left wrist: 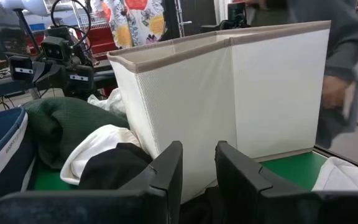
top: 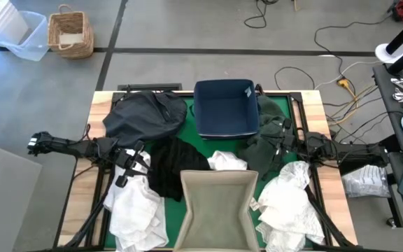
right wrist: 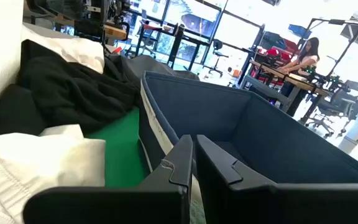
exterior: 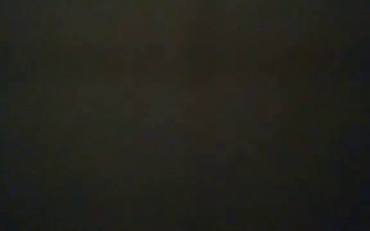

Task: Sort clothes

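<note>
Risk first: the clothes lie in overlapping heaps, so a grab at one piece will likely drag a neighbour along and put a dark item in with whites or the reverse. The black garment [top: 175, 166] at the middle of the worktop [top: 318, 105] lies against a small white piece [top: 227, 160] and touches the rim of the beige fabric bin [top: 219, 203] at the near edge; a pull there could also tip or shove that light bin. The dark green garment [top: 266, 136] bunches against the navy bin [top: 225, 107] at the far edge and sits under the right arm, so it could snag on the arm. The big white garment [top: 289, 203] at the near right corner and the other white garment [top: 137, 208] at the near left hang at the worktop edge and may slide off. The charcoal garment [top: 141, 116] sits at the far left. The low view is black, no help. Left pincer [left wrist: 199, 169]: narrow gap between the fingers, nothing between them, low over the black fabric facing the beige bin wall. Right pincer [right wrist: 193, 163]: closed, holding nothing, beside the navy bin wall above the dark green garment.
</note>
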